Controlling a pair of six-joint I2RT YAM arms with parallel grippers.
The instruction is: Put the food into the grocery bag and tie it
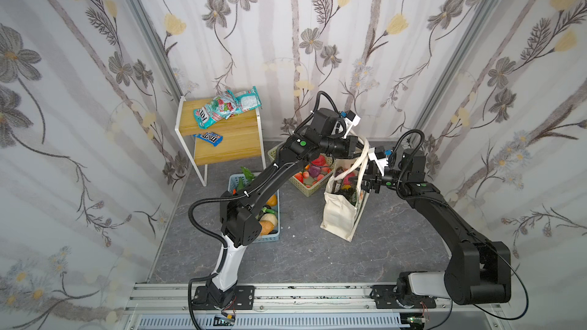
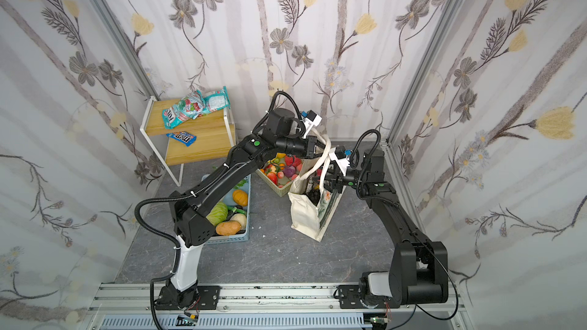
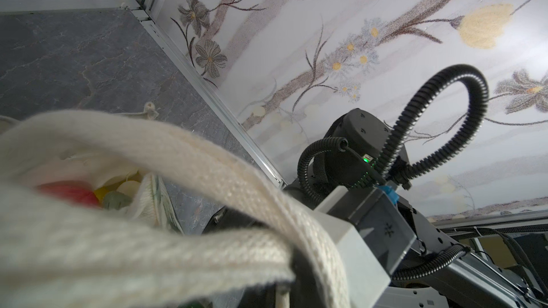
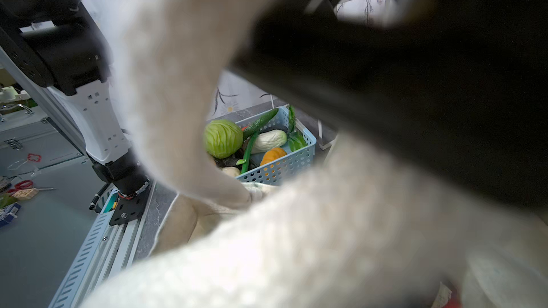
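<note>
Closed in on three sides by walls (image 1: 317, 26) papered with grey and yellow flowers on brown stems. Joined at the corners by aluminium posts (image 1: 149, 26). Floored by a grey marbled worktop (image 1: 317, 258), edged in front with an aluminium rail (image 1: 317, 296). Furnished at the back left with a two-step wooden shelf (image 1: 235, 147) on white legs. Evenly lit.

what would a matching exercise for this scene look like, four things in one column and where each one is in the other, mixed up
Things
1. green cabbage
2. blue M&M's packet
3. red strawberry
4. cream strap handles

Places
A. in the beige lattice basket
B. pinched in the shut left gripper
C. in the light blue basket
D. on the lower step of the wooden shelf

Pairs: 1-C, 2-D, 3-A, 4-B
</note>
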